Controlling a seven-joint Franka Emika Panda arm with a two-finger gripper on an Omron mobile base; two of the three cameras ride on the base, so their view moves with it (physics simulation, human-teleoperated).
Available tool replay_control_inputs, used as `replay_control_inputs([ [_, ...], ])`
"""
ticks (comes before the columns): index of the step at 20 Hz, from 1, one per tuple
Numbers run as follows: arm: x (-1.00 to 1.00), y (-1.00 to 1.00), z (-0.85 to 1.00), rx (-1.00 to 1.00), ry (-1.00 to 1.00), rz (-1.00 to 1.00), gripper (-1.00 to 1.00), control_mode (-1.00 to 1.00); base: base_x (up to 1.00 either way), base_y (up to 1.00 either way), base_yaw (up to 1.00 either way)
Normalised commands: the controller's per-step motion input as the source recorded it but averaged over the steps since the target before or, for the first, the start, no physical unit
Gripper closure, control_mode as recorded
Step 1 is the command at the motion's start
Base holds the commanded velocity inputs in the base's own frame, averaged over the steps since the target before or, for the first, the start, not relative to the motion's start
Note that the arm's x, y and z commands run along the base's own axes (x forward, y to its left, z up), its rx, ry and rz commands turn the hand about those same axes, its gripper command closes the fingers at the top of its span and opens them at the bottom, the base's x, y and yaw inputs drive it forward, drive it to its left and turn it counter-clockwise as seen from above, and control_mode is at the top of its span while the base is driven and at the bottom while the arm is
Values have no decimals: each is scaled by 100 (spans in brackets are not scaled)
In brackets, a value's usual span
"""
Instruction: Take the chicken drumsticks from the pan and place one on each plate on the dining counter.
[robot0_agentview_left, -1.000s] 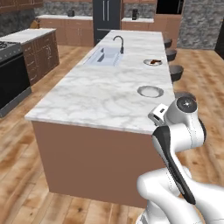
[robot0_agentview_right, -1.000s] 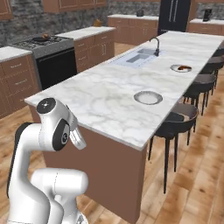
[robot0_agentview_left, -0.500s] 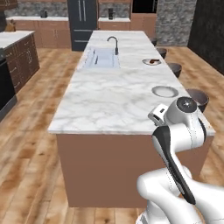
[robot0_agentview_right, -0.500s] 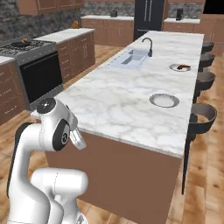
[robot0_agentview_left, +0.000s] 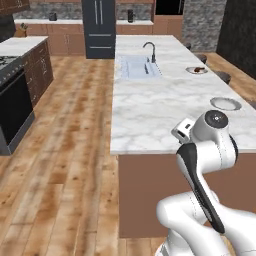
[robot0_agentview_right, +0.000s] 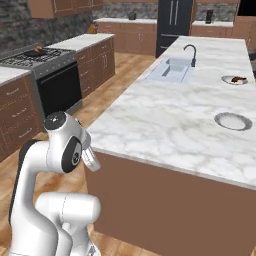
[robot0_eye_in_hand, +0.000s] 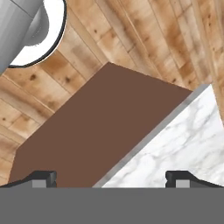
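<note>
On the long white grey-veined marble surface (robot0_agentview_left: 165, 100) sit two round grey-white plates (robot0_agentview_left: 225, 103), the far plate (robot0_agentview_left: 196, 70) bearing a brown drumstick (robot0_agentview_left: 199, 69); no writing shows; the claw (robot0_eye_in_hand: 111, 178) is spread, empty.

You see a warm plank floor (robot0_agentview_left: 65, 150), brown wall cabinets (robot0_agentview_right: 95, 60), a black oven range (robot0_agentview_right: 57, 87), a dark fridge (robot0_agentview_left: 100, 27) and grey stone backsplash (robot0_agentview_left: 65, 10).

The long marble tabletop (robot0_agentview_left: 165, 100) on its brown wooden base carries two round plates: the near plate (robot0_agentview_left: 225, 103) lies bare by the right edge, and the far plate (robot0_agentview_left: 196, 70) bears a small brown piece. An inset sink (robot0_agentview_left: 137, 67) with dark tap (robot0_agentview_left: 149, 50) sits toward the far end.
</note>
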Motion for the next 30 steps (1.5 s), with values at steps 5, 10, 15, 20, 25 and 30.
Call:
replay_control_inputs([
  [5, 0, 0, 0, 0, 0, 0, -100, 100, 15, 100, 5],
  [10, 0, 0, 0, 0, 0, 0, -100, 100, 18, 100, 16],
  [15, 0, 0, 0, 0, 0, 0, -100, 100, 67, 100, 13],
  [20, 0, 0, 0, 0, 0, 0, -100, 100, 100, 92, 2],
  [25, 0, 0, 0, 0, 0, 0, -100, 100, 100, 74, 3],
  [30, 0, 0, 0, 0, 0, 0, -100, 100, 100, 6, 14],
])
